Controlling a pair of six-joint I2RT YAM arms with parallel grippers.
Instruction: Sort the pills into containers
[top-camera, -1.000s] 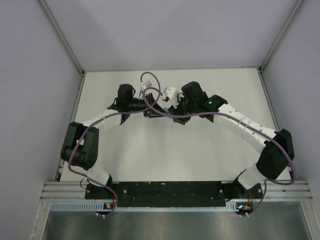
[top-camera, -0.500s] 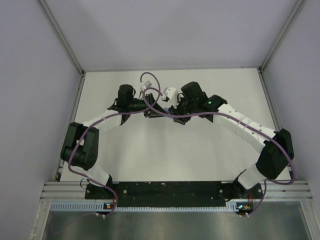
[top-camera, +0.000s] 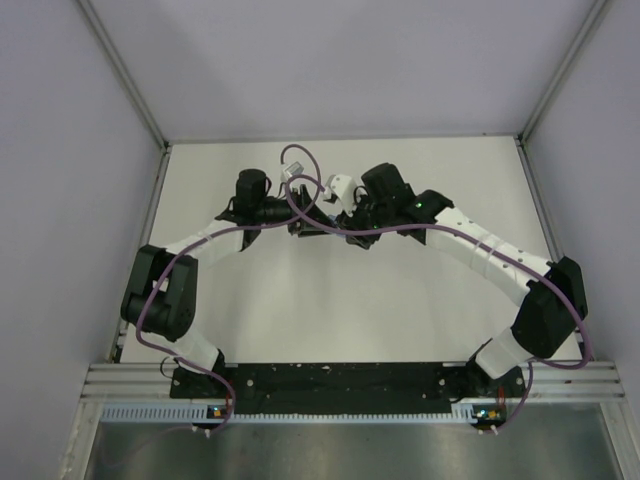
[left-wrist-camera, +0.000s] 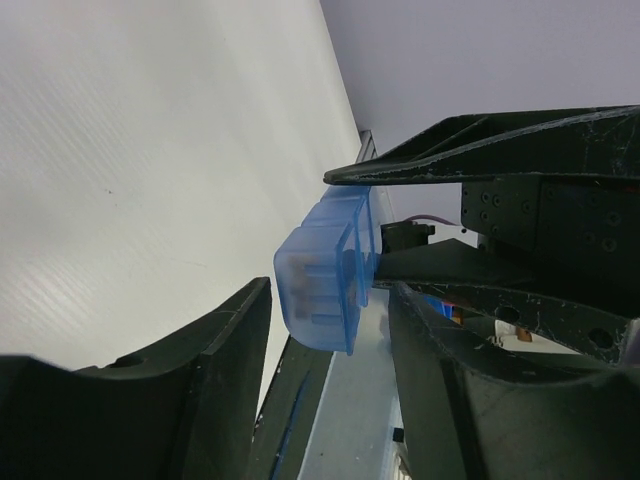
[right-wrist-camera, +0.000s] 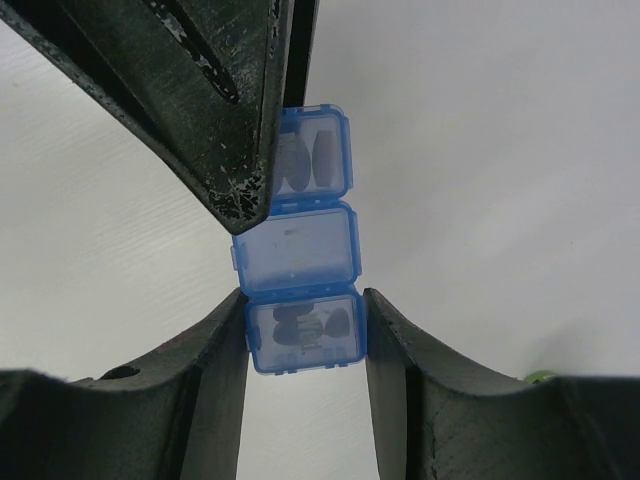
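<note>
The pill box (right-wrist-camera: 297, 270) is small, translucent blue plastic: a straight row of three square compartments, each with its own lid, all three lids down. Dark pills (right-wrist-camera: 305, 325) show dimly through the lid of the nearest compartment, and more dark oval shapes through the farthest; the middle one looks pale and cloudy, with nothing plainly seen inside. The nearest compartment sits between the two fingers of the right gripper (right-wrist-camera: 304, 295), which touch its opposite sides. In the left wrist view the box (left-wrist-camera: 322, 285) is seen end-on, its rounded end wall facing the camera. In the top view a bit of its blue shows between the grippers.
</note>
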